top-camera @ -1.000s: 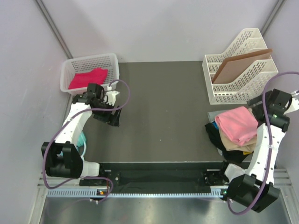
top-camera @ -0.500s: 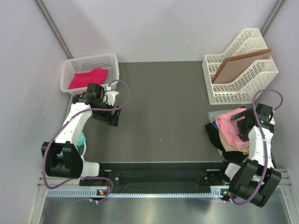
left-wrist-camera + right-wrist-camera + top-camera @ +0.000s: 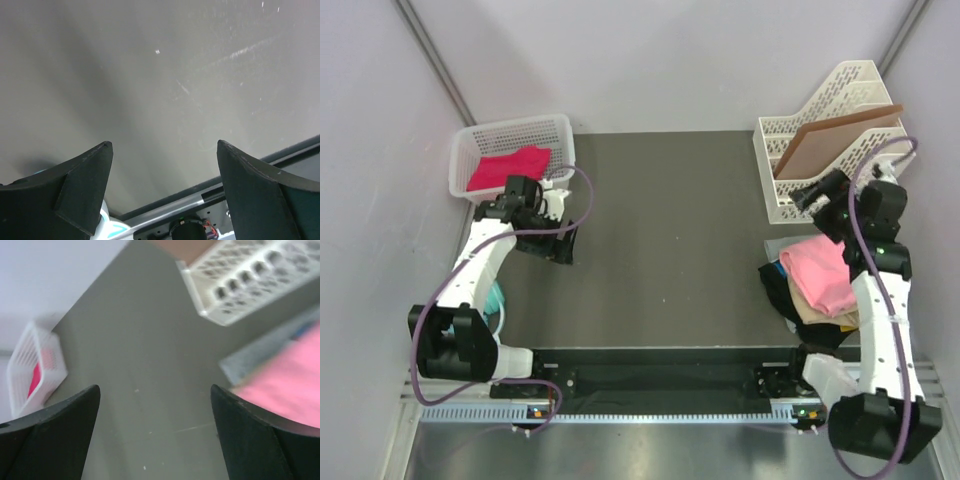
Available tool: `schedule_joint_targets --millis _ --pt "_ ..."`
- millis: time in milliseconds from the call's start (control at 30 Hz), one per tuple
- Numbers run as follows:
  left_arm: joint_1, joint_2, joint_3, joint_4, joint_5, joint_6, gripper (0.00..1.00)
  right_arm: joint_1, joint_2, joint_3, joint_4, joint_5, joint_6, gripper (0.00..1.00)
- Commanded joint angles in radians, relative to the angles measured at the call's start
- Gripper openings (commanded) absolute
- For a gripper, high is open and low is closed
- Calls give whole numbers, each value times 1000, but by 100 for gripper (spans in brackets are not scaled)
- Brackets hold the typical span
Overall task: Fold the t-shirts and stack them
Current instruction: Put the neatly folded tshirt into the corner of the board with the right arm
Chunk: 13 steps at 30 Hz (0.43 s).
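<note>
Dark grey counter [image 3: 670, 230]: at its right edge lies a shirt pile [image 3: 807, 305], salmon shirt [image 3: 825, 272] on top. Left jaws hang spread and empty near the left edge; right jaws, also spread and empty, hover just beyond the pile. Magenta shirt [image 3: 510, 165] sits in the far-left basket [image 3: 560, 135].

1. The top view looks steeply down from above and behind the arms, far enough back to take in the whole table [image 3: 670, 200], from basket [image 3: 563, 150] to rack [image 3: 840, 195].
2. The left wrist view faces down, close to bare table, between its own fingers [image 3: 75, 190].
3. The right wrist view sits higher and looks obliquely across the table toward the basket.
4. The top and right wrist views share the basket, rack and pink shirt [image 3: 825, 272].
</note>
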Motion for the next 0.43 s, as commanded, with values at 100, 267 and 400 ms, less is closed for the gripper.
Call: schedule_joint_targets --millis 100,267,400 --pt "7 -18 68 73 -15 -56 90 256 60 124 129 0 -90 97" --pt "6 -24 50 84 -21 -64 90 379 120 122 203 -17 -98 100" --pt "6 -29 39 102 -29 -70 90 480 175 158 220 -13 -134 100"
